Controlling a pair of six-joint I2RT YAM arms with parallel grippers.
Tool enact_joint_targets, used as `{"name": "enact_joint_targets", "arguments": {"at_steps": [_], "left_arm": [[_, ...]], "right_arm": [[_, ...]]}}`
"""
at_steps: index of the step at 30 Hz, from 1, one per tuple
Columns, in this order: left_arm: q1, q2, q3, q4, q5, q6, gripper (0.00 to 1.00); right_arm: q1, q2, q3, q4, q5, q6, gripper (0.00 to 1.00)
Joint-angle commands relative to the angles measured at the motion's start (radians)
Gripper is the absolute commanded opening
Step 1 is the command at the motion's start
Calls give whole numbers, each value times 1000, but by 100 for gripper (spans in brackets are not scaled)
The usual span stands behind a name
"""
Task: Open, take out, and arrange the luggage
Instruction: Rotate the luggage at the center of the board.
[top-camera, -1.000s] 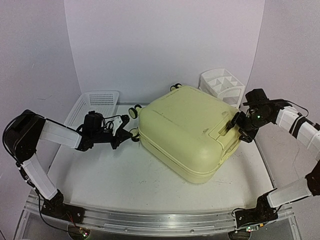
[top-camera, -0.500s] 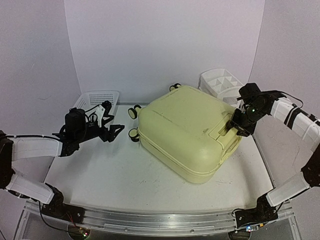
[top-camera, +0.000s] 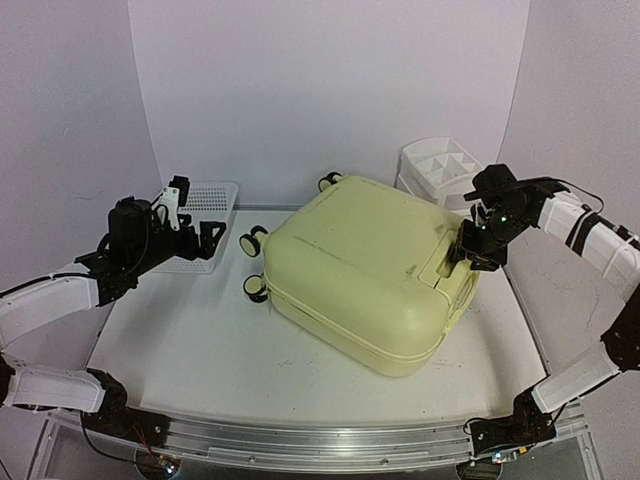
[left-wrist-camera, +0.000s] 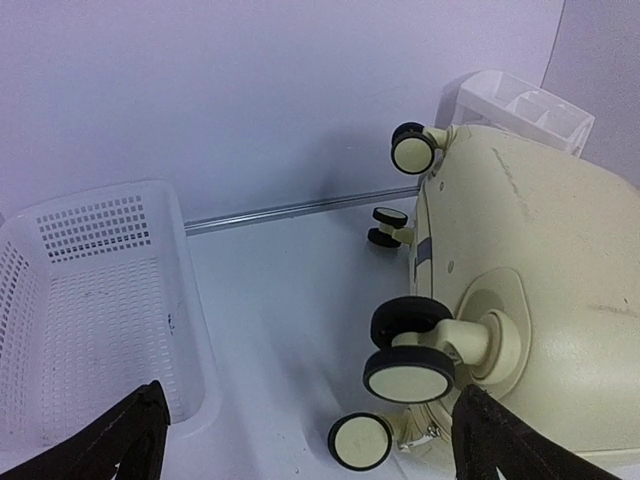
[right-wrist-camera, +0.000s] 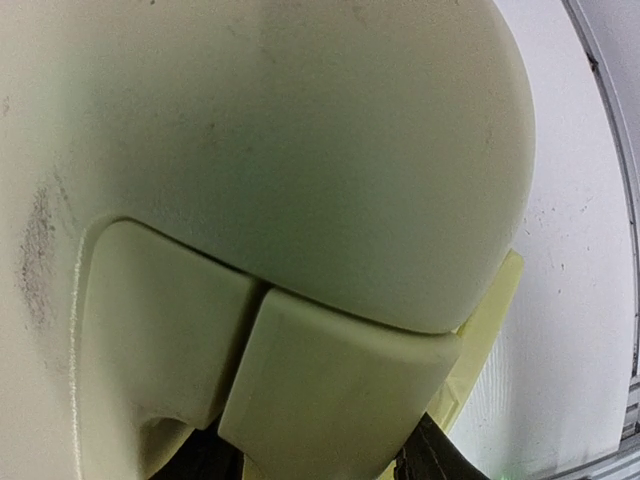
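Between the jaws of the right gripper (top-camera: 468, 246): the moulded handle (right-wrist-camera: 330, 395) of the luggage (top-camera: 350, 270), clamped, a dark finger on either side. Outward from there, the pale yellow-green shell lies shut on the table (top-camera: 200, 350). Over at the left gripper (left-wrist-camera: 310, 410), jaws spread wide, released, holding nothing; cream wheels (left-wrist-camera: 408, 380) just ahead of them, white mesh basket (left-wrist-camera: 95, 222) to their left, its small dark mark too tiny to read.

Pale purple walls (top-camera: 330, 90) are standing around the white desk (top-camera: 200, 350), and a metal rail (top-camera: 320, 442) is running along its near edge.
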Motion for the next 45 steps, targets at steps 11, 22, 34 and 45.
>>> {"name": "enact_joint_targets", "arguments": {"at_steps": [11,22,34,45], "left_arm": [[4,22,228,-338,31,-85,99],[4,-5,205,-405,276,-160,96],[-3,-8,63,-390,514,-272,88],[-159,14,52,-368,472,-285,86]], "right_arm": [[175,68,94,-44,-48,-526,30],[172,315,343,4,131,-538,51],[172,717,878,21,171,-569,70],[172,451,655,84,276,-556,84]]}}
